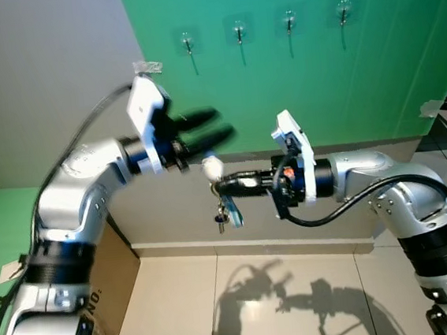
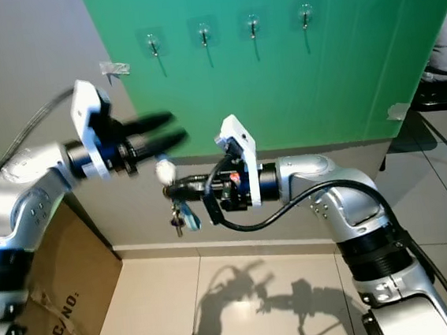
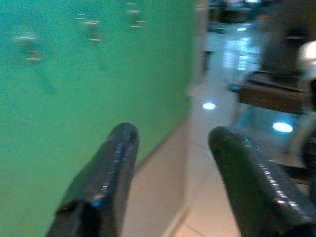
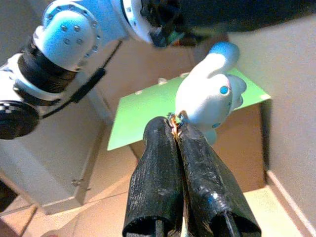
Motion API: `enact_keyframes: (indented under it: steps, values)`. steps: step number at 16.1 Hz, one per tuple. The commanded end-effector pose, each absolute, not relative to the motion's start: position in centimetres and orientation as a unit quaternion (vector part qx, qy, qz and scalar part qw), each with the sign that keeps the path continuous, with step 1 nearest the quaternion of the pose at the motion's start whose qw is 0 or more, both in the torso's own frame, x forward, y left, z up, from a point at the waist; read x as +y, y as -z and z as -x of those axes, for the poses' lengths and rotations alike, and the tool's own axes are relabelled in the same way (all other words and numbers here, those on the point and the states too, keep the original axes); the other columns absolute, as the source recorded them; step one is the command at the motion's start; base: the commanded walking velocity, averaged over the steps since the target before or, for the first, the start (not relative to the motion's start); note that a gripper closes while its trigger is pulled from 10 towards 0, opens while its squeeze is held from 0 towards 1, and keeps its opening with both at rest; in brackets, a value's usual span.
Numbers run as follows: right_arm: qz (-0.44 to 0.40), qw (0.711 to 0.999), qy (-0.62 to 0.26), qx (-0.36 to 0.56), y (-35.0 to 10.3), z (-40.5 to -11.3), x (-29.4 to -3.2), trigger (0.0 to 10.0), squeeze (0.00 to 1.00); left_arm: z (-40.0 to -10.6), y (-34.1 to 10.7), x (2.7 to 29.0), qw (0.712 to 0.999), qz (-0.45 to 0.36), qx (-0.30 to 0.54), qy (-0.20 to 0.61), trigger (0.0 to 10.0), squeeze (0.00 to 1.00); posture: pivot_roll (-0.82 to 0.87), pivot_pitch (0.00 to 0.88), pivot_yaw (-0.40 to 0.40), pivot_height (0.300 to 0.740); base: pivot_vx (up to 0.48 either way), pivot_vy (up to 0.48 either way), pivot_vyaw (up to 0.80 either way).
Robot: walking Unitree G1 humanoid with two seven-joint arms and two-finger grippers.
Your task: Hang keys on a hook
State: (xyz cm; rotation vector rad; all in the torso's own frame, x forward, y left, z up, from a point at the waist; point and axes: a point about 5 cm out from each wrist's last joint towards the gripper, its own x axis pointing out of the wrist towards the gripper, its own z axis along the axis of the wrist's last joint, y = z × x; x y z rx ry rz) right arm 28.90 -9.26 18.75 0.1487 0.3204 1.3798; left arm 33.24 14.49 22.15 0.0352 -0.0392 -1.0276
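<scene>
A two-armed robot stands before a green wall panel point(image 1: 341, 77) carrying a row of four hooks point(image 1: 239, 33); its right gripper point(image 1: 224, 186) is pinched shut on a ring of keys point(image 1: 222, 215), which hang below the fingertips beside a blue tag, with a small white figure charm point(image 1: 212, 168) sitting just above them; the bunch is held in mid-air, well below the hooks and roughly under the gap between the first and second from the robot's left.

The relation that matters: the hooks lie up and ahead of the right gripper, whose fingers point sideways toward the robot's left, so the keys dangle straight down, their long axis upright; the right arm, already carrying them, is the one placed to lift; the ring will likely have to rise to hook height and be brought in toward the wall.

The left gripper point(image 1: 204, 130) hovers just above and left of the charm, fingers apart, holding nothing; it appears blurred.

The right wrist view alone shows the ring clamped between the two black fingertips point(image 4: 165, 148) with the white-and-blue charm pressed against them; the left wrist view shows spread fingers point(image 3: 108, 173) against the green panel, hooks faint and smeared.
</scene>
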Motion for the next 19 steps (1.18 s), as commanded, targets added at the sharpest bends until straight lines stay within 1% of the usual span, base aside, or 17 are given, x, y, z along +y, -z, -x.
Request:
enact_keyframes:
  steps: [1, 2, 3, 4, 5, 6, 7, 8, 9, 10, 11, 13, 16, 18, 19]
  values:
    - [-0.067, 0.782, -0.606, 0.134, -18.6, -29.5, -9.6, 0.0, 0.00, -34.0, -22.4, 15.5, 0.896, -0.023, -0.025, 0.442, 10.0, 1.00, -0.22, 0.000, 0.130, 0.736, 0.000, 0.000, 0.00]
    - [-0.067, 0.792, -0.592, 0.131, -18.5, -29.8, -9.6, 0.0, 0.00, -34.2, -22.3, 15.7, 0.903, -0.025, -0.024, 0.428, 10.0, 1.00, -0.22, 0.000, 0.130, 0.736, 0.000, 0.000, 0.00]
    - [-0.074, 0.815, -0.561, 0.122, -18.4, -30.4, -9.8, 0.0, 0.00, -34.4, -21.8, 16.1, 0.916, -0.026, -0.021, 0.399, 10.0, 1.00, -0.22, 0.000, 0.128, 0.736, 0.000, 0.000, 0.00]
    - [-0.075, 0.822, -0.552, 0.119, -18.4, -30.6, -9.9, 0.0, 0.00, -34.5, -21.7, 16.2, 0.920, -0.024, -0.020, 0.390, 10.0, 1.00, -0.22, 0.000, 0.127, 0.736, 0.000, 0.000, 0.00]
    - [-0.050, 0.859, -0.498, 0.108, -17.8, -31.3, -10.2, 0.0, 0.00, -34.7, -20.8, 16.6, 0.938, -0.019, -0.012, 0.345, 10.0, 1.00, -0.21, 0.000, 0.128, 0.736, 0.000, 0.000, 0.00]
    - [-0.040, 0.875, -0.472, 0.103, -17.5, -31.6, -10.3, 0.0, 0.00, -34.7, -20.6, 16.6, 0.942, -0.019, -0.012, 0.334, 10.0, 1.00, -0.21, 0.000, 0.127, 0.736, 0.000, 0.000, 0.00]
    - [-0.016, 0.909, -0.406, 0.092, -17.0, -32.6, -10.6, 0.0, 0.00, -34.8, -19.9, 16.5, 0.955, -0.010, -0.009, 0.297, 10.0, 1.00, -0.21, 0.000, 0.127, 0.736, 0.000, 0.000, 0.00]
    - [-0.004, 0.933, -0.352, 0.079, -16.7, -33.2, -10.9, 0.0, 0.00, -34.8, -19.0, 16.4, 0.968, -0.009, -0.004, 0.252, 10.0, 1.00, -0.21, 0.000, 0.127, 0.736, 0.000, 0.000, 0.00]
    - [0.000, 0.949, -0.306, 0.068, -16.5, -33.5, -11.1, 0.0, 0.00, -34.5, -18.1, 16.2, 0.975, -0.008, 0.003, 0.222, 10.0, 1.00, -0.20, 0.000, 0.128, 0.736, 0.000, 0.000, 0.00]
    - [0.001, 0.956, -0.285, 0.064, -16.3, -33.6, -11.2, 0.0, 0.00, -34.3, -17.7, 16.1, 0.978, -0.006, 0.007, 0.210, 10.0, 1.00, -0.20, 0.000, 0.128, 0.736, 0.000, 0.000, 0.00]
    - [-0.009, 0.970, -0.237, 0.055, -15.9, -33.6, -11.3, 0.0, 0.00, -33.7, -16.7, 15.4, 0.981, -0.012, 0.011, 0.191, 10.0, 1.00, -0.20, 0.000, 0.131, 0.736, 0.000, 0.000, 0.00]
    - [-0.004, 0.982, -0.187, 0.023, -15.7, -33.3, -11.4, 0.0, 0.00, -33.0, -15.5, 14.8, 0.986, -0.014, 0.014, 0.166, 10.0, 1.00, -0.20, 0.000, 0.133, 0.736, 0.000, 0.000, 0.00]
    - [0.020, 0.990, -0.140, -0.026, -15.8, -32.6, -12.2, 0.0, 0.00, -31.6, -14.2, 14.6, 0.992, -0.012, 0.005, 0.123, 10.0, 1.00, -0.20, 0.000, 0.133, 0.736, 0.000, 0.000, 0.00]
    - [0.022, 0.995, -0.093, -0.035, -15.1, -32.1, -13.5, 0.0, 0.00, -30.3, -13.2, 14.7, 0.996, -0.004, -0.005, 0.091, 10.0, 1.00, -0.20, 0.000, 0.133, 0.736, 0.000, 0.000, 0.00]
    - [0.022, 0.995, -0.086, -0.035, -15.0, -32.0, -13.7, 0.0, 0.00, -30.2, -13.1, 14.7, 0.996, -0.003, -0.008, 0.087, 10.0, 1.00, -0.20, 0.000, 0.133, 0.736, 0.000, 0.000, 0.00]
